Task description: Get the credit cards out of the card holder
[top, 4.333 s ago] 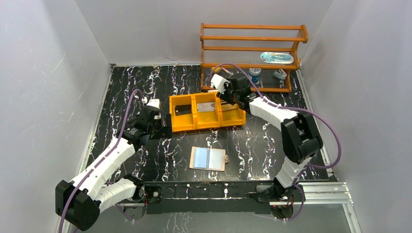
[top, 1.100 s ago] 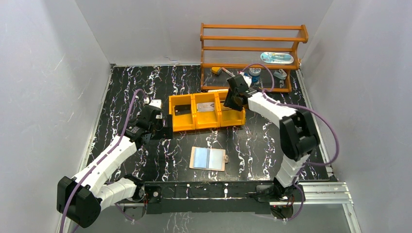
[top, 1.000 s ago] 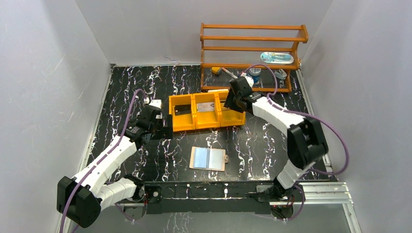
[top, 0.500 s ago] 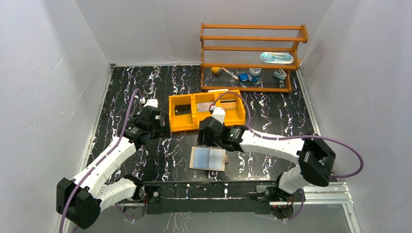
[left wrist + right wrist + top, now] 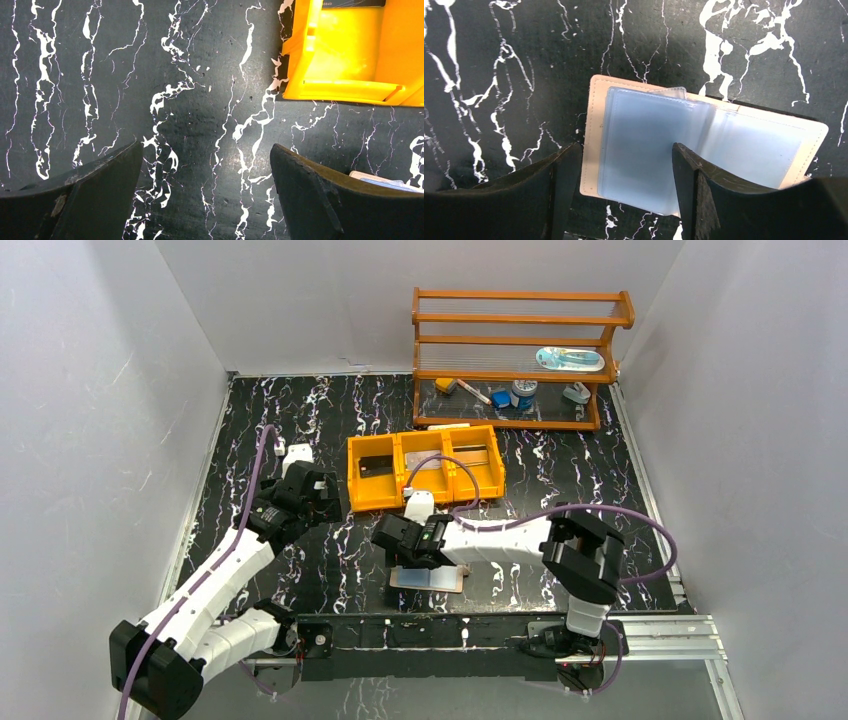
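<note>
1. Your card holder [image 5: 440, 580] lies open and flat on the tabletop [image 5: 560, 490]. It is low in the middle of the overhead view, close to where the arms are bolted down.
2. Your right hand [image 5: 398, 540] is right over the left half of the card holder. Its fingers [image 5: 559, 185] are apart, and nothing is between them. You cannot tell if they touch the card holder.
3. Your left hand [image 5: 312, 502] is on the left side of the overhead view, just beside the orange tray [image 5: 375, 497]. It is wide apart and holds nothing. Only bare tabletop is under it.
4. The orange tray sits in the middle of the overhead view, above the card holder. Each of its three boxes has a flat thing in it: a dark card [image 5: 376, 465] on the left, a grey card [image 5: 430, 464] in the middle and a pale card [image 5: 478, 452] on the right. These look like cards that are already out.
5. In the right wrist view, the clear pockets [image 5: 649, 145] look mostly empty and pale blue. A thin corner [image 5: 669, 92] pokes out at the top edge of the left pocket. It may be one more card, but you cannot be sure.
6. So most of the job looks done. What is left is to check that corner and pull it out if it is a card.
</note>
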### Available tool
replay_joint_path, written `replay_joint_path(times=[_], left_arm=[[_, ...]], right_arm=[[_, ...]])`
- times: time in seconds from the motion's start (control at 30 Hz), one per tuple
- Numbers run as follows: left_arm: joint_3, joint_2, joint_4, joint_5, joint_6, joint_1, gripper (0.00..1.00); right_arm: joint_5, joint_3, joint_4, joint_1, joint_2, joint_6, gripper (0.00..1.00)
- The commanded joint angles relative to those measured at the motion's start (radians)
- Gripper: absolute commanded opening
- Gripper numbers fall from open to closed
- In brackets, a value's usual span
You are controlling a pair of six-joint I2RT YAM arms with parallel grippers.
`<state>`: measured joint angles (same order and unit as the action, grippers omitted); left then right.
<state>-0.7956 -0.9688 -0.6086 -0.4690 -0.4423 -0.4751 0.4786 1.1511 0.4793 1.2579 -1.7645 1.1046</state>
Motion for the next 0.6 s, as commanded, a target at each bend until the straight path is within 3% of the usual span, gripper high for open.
replay_joint_path(times=[0.0, 0.3, 0.57], left_arm=[[-0.028, 0.021, -0.019, -0.043, -0.012, 0.003, 0.98], [-0.028, 0.009, -0.016, -0.034, -0.009, 0.003, 0.98], [-0.03, 0.0, -0.016, -0.024, -0.006, 0.003, 0.98]], right_arm=[[0.043, 0.063, 0.08, 0.002, -0.046, 0.045, 0.75], [0.032, 0.061, 0.122, 0.005, -0.114, 0.078, 0.67], [0.013, 0.005, 0.061, 0.003, -0.087, 0.089, 0.48]])
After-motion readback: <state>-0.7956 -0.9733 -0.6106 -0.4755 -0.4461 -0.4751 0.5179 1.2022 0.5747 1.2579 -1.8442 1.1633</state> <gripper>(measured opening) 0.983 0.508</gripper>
